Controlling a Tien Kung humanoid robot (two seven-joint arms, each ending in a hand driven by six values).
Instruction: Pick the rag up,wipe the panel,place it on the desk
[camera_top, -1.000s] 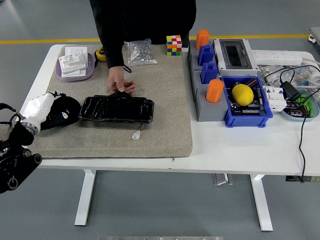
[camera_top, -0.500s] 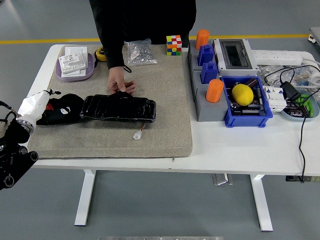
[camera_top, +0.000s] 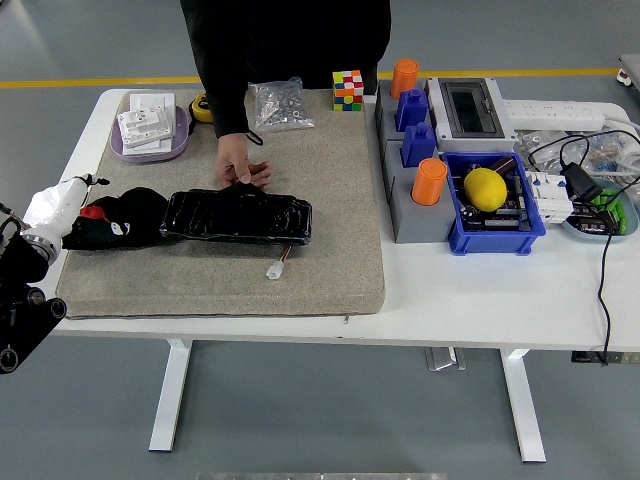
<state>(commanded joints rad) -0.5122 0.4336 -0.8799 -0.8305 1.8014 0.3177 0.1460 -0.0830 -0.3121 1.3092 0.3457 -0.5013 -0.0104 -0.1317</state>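
One soft, limp, light rag (camera_top: 118, 218) lies bunched on the desk (camera_top: 480, 285) beside the panel (camera_top: 237, 217). The left hand (camera_top: 60, 205) touches it; grasp state indeterminable. Pinch a raised fold.

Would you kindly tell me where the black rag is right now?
In the head view, the black rag lies at the left end of the beige mat, just left of the glossy black panel, under the robot's left hand.

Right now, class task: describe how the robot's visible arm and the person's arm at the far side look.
The robot's left arm is black, with round joint housings and thin black cables; its left hand appears wrapped in white covering. The person's arm wears a black sleeve ending at the wrist.
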